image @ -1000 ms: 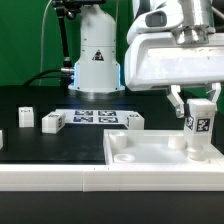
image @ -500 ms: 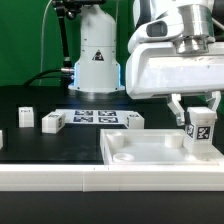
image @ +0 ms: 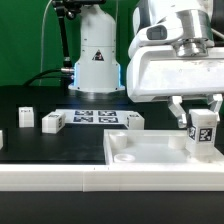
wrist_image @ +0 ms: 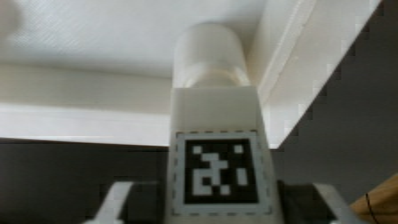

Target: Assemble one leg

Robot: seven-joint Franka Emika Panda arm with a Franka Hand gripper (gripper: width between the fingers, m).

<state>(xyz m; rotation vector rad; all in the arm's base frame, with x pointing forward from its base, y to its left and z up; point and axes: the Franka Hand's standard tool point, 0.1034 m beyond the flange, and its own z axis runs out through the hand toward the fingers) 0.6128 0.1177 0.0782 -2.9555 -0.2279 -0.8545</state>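
Observation:
My gripper (image: 203,117) is shut on a white oblong leg (image: 203,134) with a black-and-white tag, held upright. The leg's lower end stands at the near right corner of the large flat white square piece with a raised rim (image: 150,152). In the wrist view the leg (wrist_image: 219,120) runs away from the fingers (wrist_image: 127,200) toward that piece's corner (wrist_image: 107,60); the tagged face is toward the camera. I cannot tell whether the leg's tip is seated in the piece.
Three more white legs lie on the black table: one (image: 24,116) at the exterior view's left, one (image: 52,122) beside it, one (image: 132,121) by the marker board (image: 95,117). The robot base (image: 97,60) stands behind.
The gripper and the leg have shifted a little down over the square piece's corner. The last half second shows almost no motion.

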